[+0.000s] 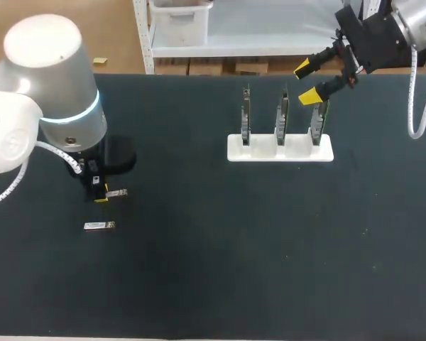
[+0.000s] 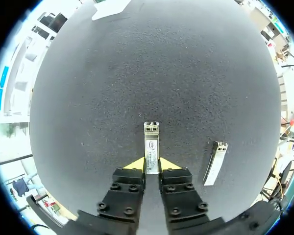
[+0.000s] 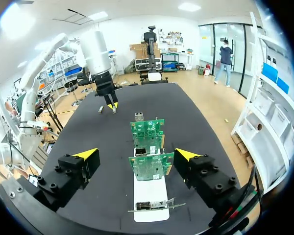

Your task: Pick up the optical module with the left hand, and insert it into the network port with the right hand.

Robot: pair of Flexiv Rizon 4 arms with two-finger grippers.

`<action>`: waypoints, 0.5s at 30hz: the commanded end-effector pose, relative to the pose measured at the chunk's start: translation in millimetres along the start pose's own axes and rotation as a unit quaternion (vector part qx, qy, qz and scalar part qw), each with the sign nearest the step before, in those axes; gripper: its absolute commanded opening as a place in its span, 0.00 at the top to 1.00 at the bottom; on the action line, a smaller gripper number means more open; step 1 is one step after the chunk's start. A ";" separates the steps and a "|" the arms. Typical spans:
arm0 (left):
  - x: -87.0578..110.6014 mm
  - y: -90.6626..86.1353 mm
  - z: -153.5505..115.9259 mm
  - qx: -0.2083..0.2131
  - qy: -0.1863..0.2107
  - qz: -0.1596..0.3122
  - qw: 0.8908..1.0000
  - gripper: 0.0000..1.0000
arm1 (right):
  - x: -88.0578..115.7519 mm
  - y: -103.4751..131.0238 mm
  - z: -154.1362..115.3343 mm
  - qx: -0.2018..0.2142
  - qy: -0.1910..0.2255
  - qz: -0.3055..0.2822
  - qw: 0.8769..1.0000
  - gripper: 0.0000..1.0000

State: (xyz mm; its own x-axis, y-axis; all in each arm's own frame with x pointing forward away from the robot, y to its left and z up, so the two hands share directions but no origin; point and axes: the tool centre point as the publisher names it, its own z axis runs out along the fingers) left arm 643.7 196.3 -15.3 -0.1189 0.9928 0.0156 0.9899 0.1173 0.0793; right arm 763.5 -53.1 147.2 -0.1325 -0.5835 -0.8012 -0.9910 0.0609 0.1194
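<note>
A silver optical module (image 2: 151,147) lies on the black table, its rear end between my left gripper's (image 2: 152,165) yellow tips, which press on both its sides. In the head view that module (image 1: 116,192) sticks out to the right of the left gripper (image 1: 101,195), low over the table at the left. A second module (image 1: 99,226) (image 2: 215,162) lies loose just beside it. My right gripper (image 1: 309,82) (image 3: 136,154) hangs open above the rightmost of three upright green network cards (image 3: 151,166), whose port (image 3: 141,152) faces it. The cards stand in a white holder (image 1: 280,148).
The white holder (image 3: 149,193) with the cards sits at the table's back, right of centre. The black mat (image 1: 220,241) between my left gripper and the holder is bare. My left arm's big white housing (image 1: 46,78) hides part of the table's left side.
</note>
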 end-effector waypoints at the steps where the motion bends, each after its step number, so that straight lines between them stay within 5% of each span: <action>1: 0.2 -0.4 -2.9 -0.002 -0.005 0.001 1.000 1.00 | 0.1 1.2 0.1 0.002 0.000 0.000 1.000 0.00; 6: -7.3 3.8 -10.9 -0.012 -0.010 -0.009 1.000 1.00 | 0.1 1.2 0.1 0.002 0.000 0.000 1.000 0.00; 15: -36.9 39.0 -50.3 -0.051 -0.088 -0.072 0.992 1.00 | 0.1 1.2 0.1 0.002 0.000 0.000 1.000 0.00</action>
State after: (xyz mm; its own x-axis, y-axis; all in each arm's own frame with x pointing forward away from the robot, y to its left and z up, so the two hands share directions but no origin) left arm 679.8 163.2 26.1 -0.2405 0.9590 -0.1498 0.9500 0.2643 0.1666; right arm 763.5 -53.1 147.2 -0.1325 -0.5835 -0.8012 -0.9910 0.0609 0.1195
